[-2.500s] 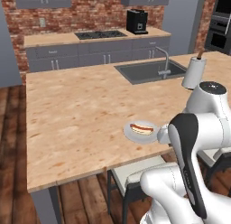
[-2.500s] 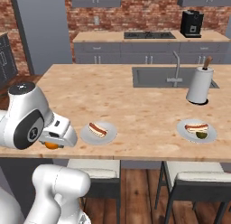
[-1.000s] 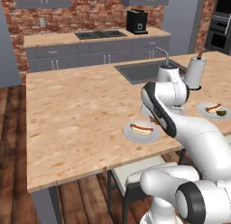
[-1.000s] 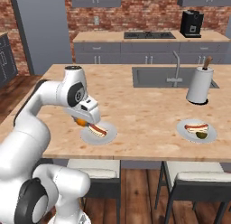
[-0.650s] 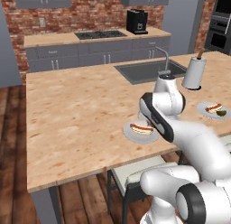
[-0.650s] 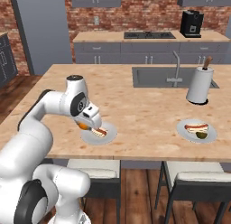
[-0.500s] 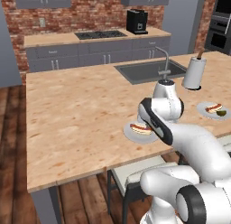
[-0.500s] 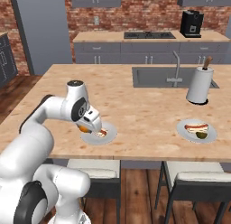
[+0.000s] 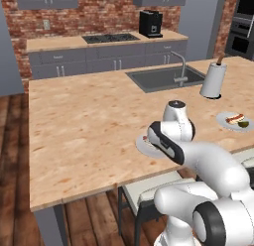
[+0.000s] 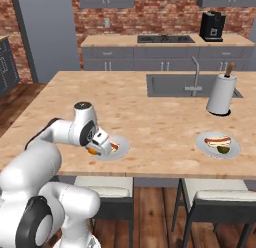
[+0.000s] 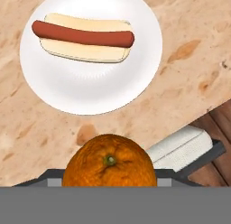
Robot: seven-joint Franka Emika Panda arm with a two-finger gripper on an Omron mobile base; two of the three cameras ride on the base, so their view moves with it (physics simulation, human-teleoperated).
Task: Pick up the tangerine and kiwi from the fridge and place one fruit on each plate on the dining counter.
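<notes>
Tangerine sits clenched between the fingers, held just above the near edge of the surface, at the left plate's rim. Hand view: the fruit's stem end faces the camera at the bottom, the plate lies beyond it, apart from the fruit.

Left plate: a hot dog, reddish sausage in a pale bun, rests on its far half; the near half is bare.

Right of that, the steel sink with its tap is inset in the wood-grain top, and a paper towel roll stands upright beside the basin.

Right plate: carries a second hot dog with the kiwi just beside it, olive-green.

A stool seat shows below the surface's edge.
</notes>
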